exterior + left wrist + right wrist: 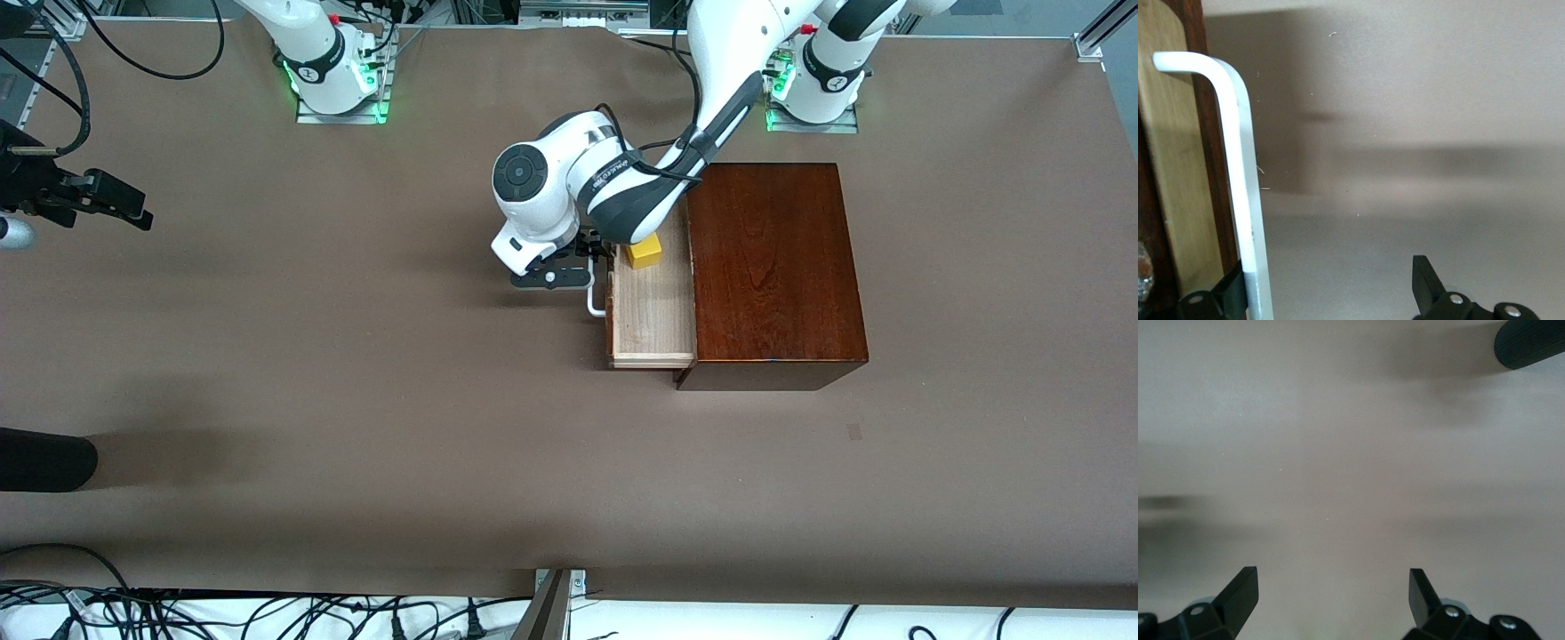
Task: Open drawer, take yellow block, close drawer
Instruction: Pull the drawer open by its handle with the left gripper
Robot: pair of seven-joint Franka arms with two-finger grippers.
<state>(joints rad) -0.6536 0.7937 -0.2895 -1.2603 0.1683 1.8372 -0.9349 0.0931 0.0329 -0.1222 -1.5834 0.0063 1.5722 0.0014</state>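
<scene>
Drawer pulled out, block inside; left gripper wide at the handle, right gripper wide, waiting over bare table; lift clear of handle, then descend straight over block

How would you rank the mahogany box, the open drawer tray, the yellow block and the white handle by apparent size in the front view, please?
1. mahogany box, clearly largest.
2. drawer, the pulled-out part.
3. and 4. yellow block and white handle: both small and partly hidden by the left arm, so unranked.
</scene>
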